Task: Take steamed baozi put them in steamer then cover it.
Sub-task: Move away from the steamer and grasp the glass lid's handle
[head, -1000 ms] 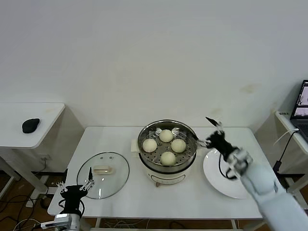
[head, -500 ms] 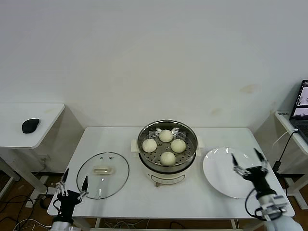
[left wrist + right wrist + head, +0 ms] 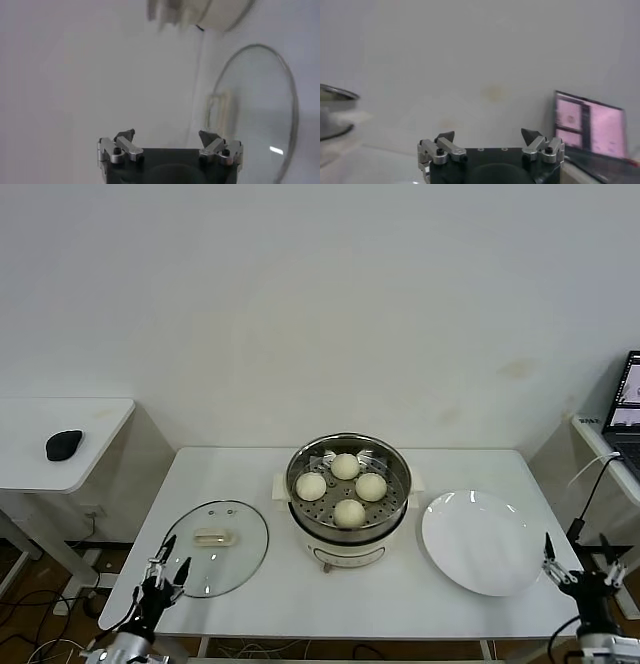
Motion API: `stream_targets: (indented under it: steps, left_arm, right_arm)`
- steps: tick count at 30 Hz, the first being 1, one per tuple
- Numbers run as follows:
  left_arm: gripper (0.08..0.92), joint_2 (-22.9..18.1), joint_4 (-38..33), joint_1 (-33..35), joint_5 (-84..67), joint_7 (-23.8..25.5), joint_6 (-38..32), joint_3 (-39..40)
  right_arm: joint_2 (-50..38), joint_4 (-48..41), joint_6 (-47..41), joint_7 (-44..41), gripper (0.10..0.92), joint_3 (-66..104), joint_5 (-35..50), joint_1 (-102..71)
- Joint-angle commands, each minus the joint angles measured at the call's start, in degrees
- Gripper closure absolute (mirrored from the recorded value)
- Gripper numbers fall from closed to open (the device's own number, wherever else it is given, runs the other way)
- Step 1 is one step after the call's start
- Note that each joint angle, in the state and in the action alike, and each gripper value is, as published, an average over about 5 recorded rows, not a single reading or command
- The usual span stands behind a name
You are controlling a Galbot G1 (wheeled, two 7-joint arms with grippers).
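Four small round pale cream-white steamed baozi [image 3: 346, 488] sat inside the round shiny stainless-steel steamer [image 3: 348, 446] with perforated floor, on a white electric pot base with side handles, at the middle of the white rectangular table [image 3: 300, 584]. One bun lay at the far side, one at the left, one at the right, one nearest the front; each sat close to its neighbours. The steamer stood uncovered.

The round clear glass cover [image 3: 214, 548] with metal rim and cream rectangular handle lay flat on the table, left of the steamer and apart from it, near the front-left edge. In the left wrist view the cover [image 3: 255, 107] showed beyond the gripper, with part of the steamer base [image 3: 220, 12] farther off.

A flat round white plate [image 3: 483, 541] rested on the table right of the steamer, just beside it, with nothing on it.

The left gripper [image 3: 168, 562] hung low at the table's near-left edge, just in front of the cover, fingers spread wide, holding nothing. The right gripper [image 3: 583, 558] sat low off the table's near-right corner, right of the plate, fingers likewise wide apart and holding nothing.

A black computer mouse [image 3: 64, 444] lay on a separate white side table [image 3: 50, 474] at far left. A laptop screen [image 3: 628, 399] showed at the right edge.
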Motion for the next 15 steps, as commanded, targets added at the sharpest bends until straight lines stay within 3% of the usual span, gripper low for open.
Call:
stream_targets:
  steps: [1,15]
  left_arm:
    - [0.177,1.6,5.2,-9.4,7.1,1.3,0.2,5.9]
    - [0.177,1.2,16.2,-19.5,7.0,1.6,0.3,10.3]
  right_arm:
    - [3.4,-0.8,1.3,0.6,0.203,5.0,-1.0,-1.9]
    - [4.2,-1.0,2.3,0.0,0.203,6.7,-1.8,-2.7]
